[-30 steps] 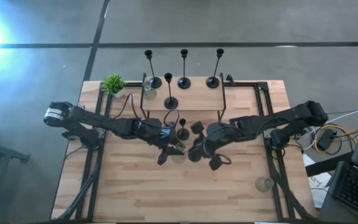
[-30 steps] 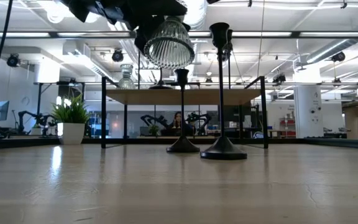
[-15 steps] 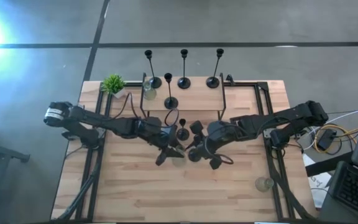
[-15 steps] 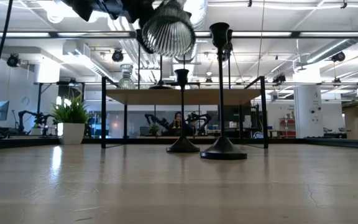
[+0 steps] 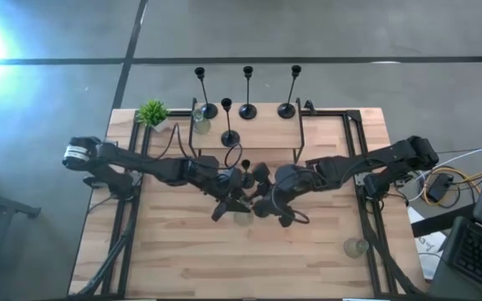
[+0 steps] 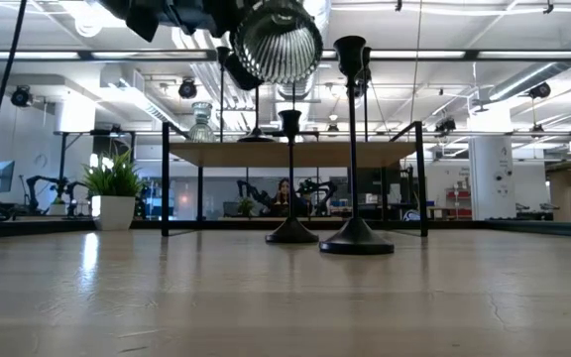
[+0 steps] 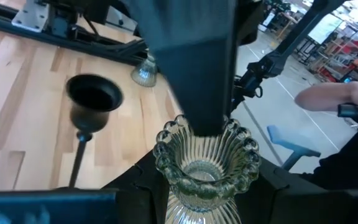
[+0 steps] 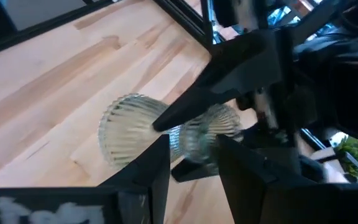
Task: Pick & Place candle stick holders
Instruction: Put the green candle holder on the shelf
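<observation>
A clear ribbed glass candle stick holder [image 6: 277, 42] hangs high over the table's middle, lying on its side, with its round base facing the near edge. My left gripper [image 5: 231, 203] is shut on it. My right gripper [image 5: 266, 205] is open, with a finger on either side of the holder's waist [image 8: 194, 144]. Two black holders [image 6: 290, 178] [image 6: 353, 149] stand on their domed bases on the table just behind. Several more black holders [image 5: 248, 92] stand along the raised shelf's far side. My left gripper pinches the glass holder between its two fingers just below the scalloped cup [image 7: 197, 202], coming from the table's left, nearly level. One finger [image 8: 229, 74] lies over the waist. The holder is lifted clear, with its cup toward the far edge. My right gripper: I cannot tell whether its fingers touch the holder.
A black-framed raised shelf [image 5: 249, 134] crosses the table's far half, with a glass holder [image 5: 201, 113] on it. A potted plant [image 5: 151, 113] stands at the far left. Another glass holder [image 5: 356, 247] sits near the right front. Bare wood lies toward the near edge.
The glass holder has tipped. A second ago its domed base pointed down and sideways; now the underside faces the near edge, and the holder sits slightly higher and further right in the low view. My left gripper has rolled with it. Both arms have stayed at the table's middle.
</observation>
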You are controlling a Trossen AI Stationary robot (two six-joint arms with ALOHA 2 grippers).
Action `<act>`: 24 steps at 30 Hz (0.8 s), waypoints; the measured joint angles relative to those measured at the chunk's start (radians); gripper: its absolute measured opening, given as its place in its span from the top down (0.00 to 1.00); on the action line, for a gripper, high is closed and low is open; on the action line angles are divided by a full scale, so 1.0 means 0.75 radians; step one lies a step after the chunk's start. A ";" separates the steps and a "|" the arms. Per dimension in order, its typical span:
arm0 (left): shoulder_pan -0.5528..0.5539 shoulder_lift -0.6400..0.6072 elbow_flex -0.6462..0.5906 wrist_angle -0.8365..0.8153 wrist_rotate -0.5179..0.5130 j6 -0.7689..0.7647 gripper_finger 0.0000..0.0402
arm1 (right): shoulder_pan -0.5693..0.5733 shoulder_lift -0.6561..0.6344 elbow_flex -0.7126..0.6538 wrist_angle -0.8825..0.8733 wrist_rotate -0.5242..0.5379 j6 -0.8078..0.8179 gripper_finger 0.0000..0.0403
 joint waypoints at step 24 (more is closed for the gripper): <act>0.015 0.029 -0.003 0.076 0.063 0.019 0.66 | 0.025 0.014 0.001 0.021 -0.006 0.007 0.97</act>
